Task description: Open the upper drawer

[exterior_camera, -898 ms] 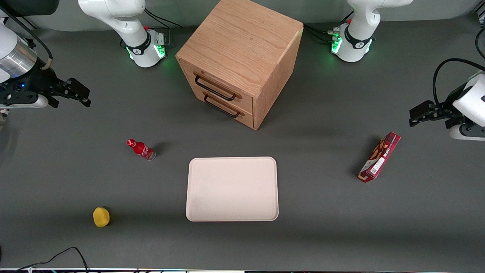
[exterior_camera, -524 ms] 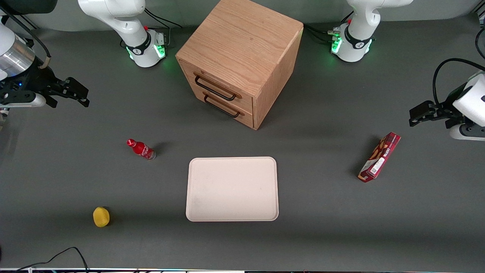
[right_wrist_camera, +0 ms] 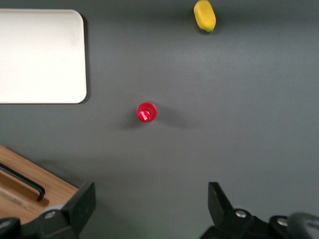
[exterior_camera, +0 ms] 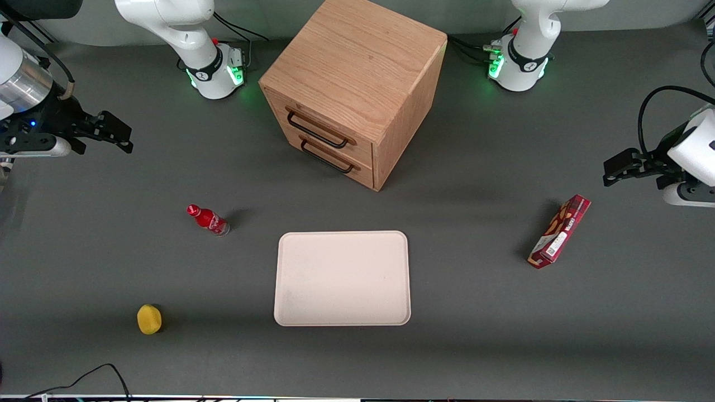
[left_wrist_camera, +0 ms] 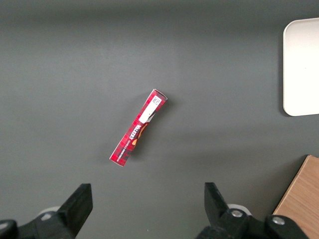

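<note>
The wooden cabinet (exterior_camera: 357, 84) stands at the back middle of the table, turned at an angle. Its upper drawer (exterior_camera: 321, 129) is closed, with a long black wire handle (exterior_camera: 315, 131); the matching lower drawer (exterior_camera: 332, 157) sits beneath it, also closed. My right gripper (exterior_camera: 114, 133) is open and empty, held above the table toward the working arm's end, well apart from the cabinet. In the right wrist view the gripper (right_wrist_camera: 149, 204) has its fingers spread wide, with a cabinet corner (right_wrist_camera: 30, 191) and a black handle end (right_wrist_camera: 25, 181) beside one finger.
A red bottle (exterior_camera: 208, 219) stands nearer the front camera than the gripper, also in the right wrist view (right_wrist_camera: 146, 112). A yellow lemon-like object (exterior_camera: 149, 319), a cream tray (exterior_camera: 342, 277) and a red snack box (exterior_camera: 560, 230) lie on the dark table.
My right gripper has stayed practically where it was. The cabinet, the drawers and the other objects have not moved.
</note>
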`<state>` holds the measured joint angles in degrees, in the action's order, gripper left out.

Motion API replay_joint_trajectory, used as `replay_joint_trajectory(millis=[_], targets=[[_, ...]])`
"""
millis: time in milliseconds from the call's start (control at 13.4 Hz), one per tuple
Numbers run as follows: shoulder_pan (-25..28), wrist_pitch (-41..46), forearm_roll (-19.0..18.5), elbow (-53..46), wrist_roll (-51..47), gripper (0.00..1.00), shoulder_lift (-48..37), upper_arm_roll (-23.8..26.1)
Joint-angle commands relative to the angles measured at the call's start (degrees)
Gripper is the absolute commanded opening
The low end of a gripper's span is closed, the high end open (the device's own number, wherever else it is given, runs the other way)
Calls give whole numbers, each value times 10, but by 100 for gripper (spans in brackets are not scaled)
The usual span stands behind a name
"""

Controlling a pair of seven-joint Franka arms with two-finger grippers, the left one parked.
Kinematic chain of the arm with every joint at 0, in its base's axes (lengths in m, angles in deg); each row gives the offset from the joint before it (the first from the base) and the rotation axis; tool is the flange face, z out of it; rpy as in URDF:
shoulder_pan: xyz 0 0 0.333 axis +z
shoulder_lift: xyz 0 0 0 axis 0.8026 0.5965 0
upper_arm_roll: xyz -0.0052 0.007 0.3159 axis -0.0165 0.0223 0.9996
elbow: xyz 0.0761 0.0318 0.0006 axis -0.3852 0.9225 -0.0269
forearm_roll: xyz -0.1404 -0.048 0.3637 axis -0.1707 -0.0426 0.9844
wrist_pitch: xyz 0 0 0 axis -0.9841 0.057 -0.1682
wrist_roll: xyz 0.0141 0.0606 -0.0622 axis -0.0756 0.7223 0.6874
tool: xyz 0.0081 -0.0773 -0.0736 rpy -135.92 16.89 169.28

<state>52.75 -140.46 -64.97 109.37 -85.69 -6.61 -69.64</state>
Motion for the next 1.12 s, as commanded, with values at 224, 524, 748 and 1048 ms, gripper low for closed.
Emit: replay_joint_trajectory(millis=[224,524,748,1048], targets=[[9,40,66,-38,-3,100,13,91],[10,35,123,-71,41,100,56,165],[10,19,132,-76,178,100,93,204],[10,25,218,-66,278,100,142,207]])
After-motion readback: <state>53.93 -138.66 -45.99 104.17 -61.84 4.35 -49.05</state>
